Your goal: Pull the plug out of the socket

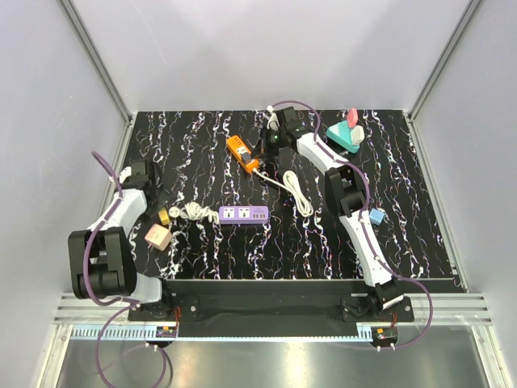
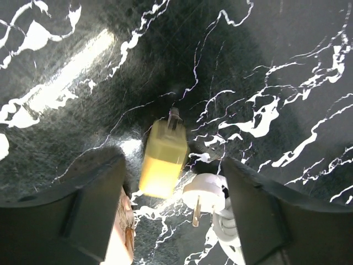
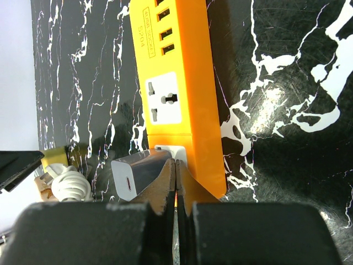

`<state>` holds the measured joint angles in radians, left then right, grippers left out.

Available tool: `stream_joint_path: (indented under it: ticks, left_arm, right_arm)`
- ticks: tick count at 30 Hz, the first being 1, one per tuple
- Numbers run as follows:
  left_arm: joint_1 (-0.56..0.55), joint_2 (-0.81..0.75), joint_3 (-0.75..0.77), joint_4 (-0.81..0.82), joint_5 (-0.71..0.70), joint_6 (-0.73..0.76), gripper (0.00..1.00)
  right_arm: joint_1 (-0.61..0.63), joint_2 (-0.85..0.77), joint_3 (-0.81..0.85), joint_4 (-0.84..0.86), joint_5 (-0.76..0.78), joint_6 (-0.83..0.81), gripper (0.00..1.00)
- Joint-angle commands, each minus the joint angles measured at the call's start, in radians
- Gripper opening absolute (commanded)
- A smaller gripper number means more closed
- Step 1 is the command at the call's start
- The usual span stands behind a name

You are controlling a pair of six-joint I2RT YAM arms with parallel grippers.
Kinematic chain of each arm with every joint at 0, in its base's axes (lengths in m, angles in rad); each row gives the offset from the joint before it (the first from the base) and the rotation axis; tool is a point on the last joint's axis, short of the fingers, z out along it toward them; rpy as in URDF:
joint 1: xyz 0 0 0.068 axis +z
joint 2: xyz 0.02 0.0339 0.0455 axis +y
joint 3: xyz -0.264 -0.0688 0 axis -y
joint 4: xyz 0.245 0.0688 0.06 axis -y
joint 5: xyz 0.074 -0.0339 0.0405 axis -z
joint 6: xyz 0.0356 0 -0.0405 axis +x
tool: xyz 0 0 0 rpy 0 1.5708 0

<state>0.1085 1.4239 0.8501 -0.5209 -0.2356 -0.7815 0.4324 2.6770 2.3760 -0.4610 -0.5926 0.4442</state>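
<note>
Gleaming under the lights, the desk [image 1: 404, 202] is a glossy black slab veined with white like marble. It is walled by plain pale grey panels set in metal posts.

Near the far middle lies the orange socket strip [image 3: 175, 83], a long smooth plastic bar with a white outlet face and slotted vents. The plug [image 3: 138, 172], a boxy white-grey adapter with rounded corners and a small oval port, sits seated in the strip's near outlet. The right tool [image 3: 176, 165] has its fingers pressed together, their tips against the adapter's side and over the strip's edge, with nothing seen between them.

At the left edge, the left tool [image 2: 174, 182] is spread wide just above the desk. Between its dark matte fingers [image 2: 94, 204] show a yellow block adapter [image 2: 161, 149] and a round white plug head [image 2: 203, 193] with metal pins.

A purple socket strip [image 1: 244, 213] lies mid-desk, and a coiled white cord [image 1: 299, 196] lies to its right.
</note>
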Motion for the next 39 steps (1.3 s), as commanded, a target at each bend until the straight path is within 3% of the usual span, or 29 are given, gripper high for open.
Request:
stream_joint_path:
  ticks: [1,6,10,17,22,29,39]
  left_arm:
    - [0.003,-0.052,0.020,0.030,-0.005,0.034,0.81]
    - [-0.056,-0.105,0.078,0.025,-0.001,0.093,0.79]
    - [-0.214,-0.088,0.188,0.062,0.002,0.201,0.76]
    - [-0.410,0.162,0.397,0.182,0.183,0.274,0.72]
    - [-0.461,0.331,0.575,0.182,0.174,0.242,0.65]
    - [-0.529,0.535,0.750,0.164,0.150,0.248,0.71]
    - [-0.558,0.612,0.840,0.107,0.039,0.214,0.65]
  right_arm:
    - [0.023,0.050,-0.040,-0.070,0.085,-0.053,0.00]
    - [0.025,0.052,-0.040,-0.068,0.085,-0.052,0.00]
    - [0.023,0.052,-0.040,-0.067,0.085,-0.053,0.00]
    - [0.023,0.047,-0.044,-0.065,0.083,-0.055,0.00]
    - [0.023,0.047,-0.047,-0.065,0.080,-0.058,0.00]
    - [0.023,0.046,-0.046,-0.067,0.080,-0.059,0.00]
    - [0.023,0.046,-0.049,-0.064,0.080,-0.058,0.00]
